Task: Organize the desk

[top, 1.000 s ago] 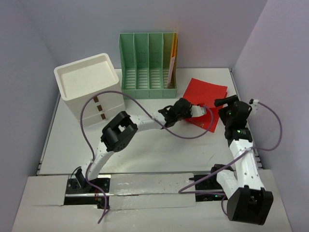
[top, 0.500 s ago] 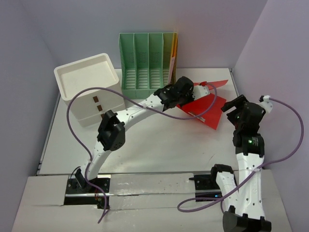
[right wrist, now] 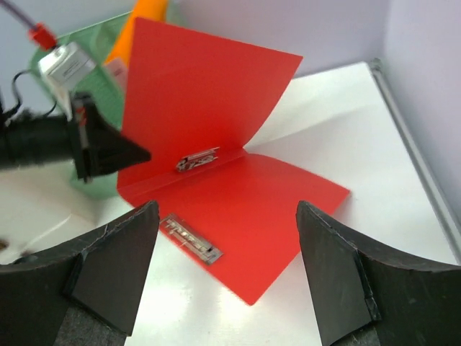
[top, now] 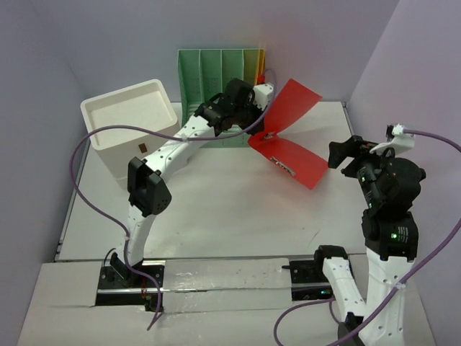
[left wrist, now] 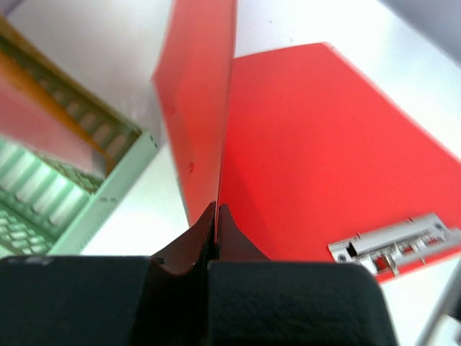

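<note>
The desk point(top: 216, 216) is a broad white surface that fills the middle of the top view; at its far right a red folder point(top: 292, 160) is splayed open, one cover raised and tilted in the air, the other sloping down toward the desk; I cannot tell whether that lower edge touches it. My left gripper point(left wrist: 216, 213) is clamped tight on the thin edge of the raised cover, close to the spine; a metal clip point(left wrist: 392, 241) shows on the inner face. Just beside it stands the green file holder point(top: 205, 72), with an orange folder point(right wrist: 148, 11) in its rightmost slot; a white drawer box point(top: 130, 115) sits far left. My right gripper point(top: 349, 153) hangs wide and empty, well apart from the folder.

My worry: the pinch is small and near one edge, so the smooth cover may slide out or pivot; splayed like this, I judge the folder would catch on the holder's wall or on the orange folder rather than enter a slot.
</note>
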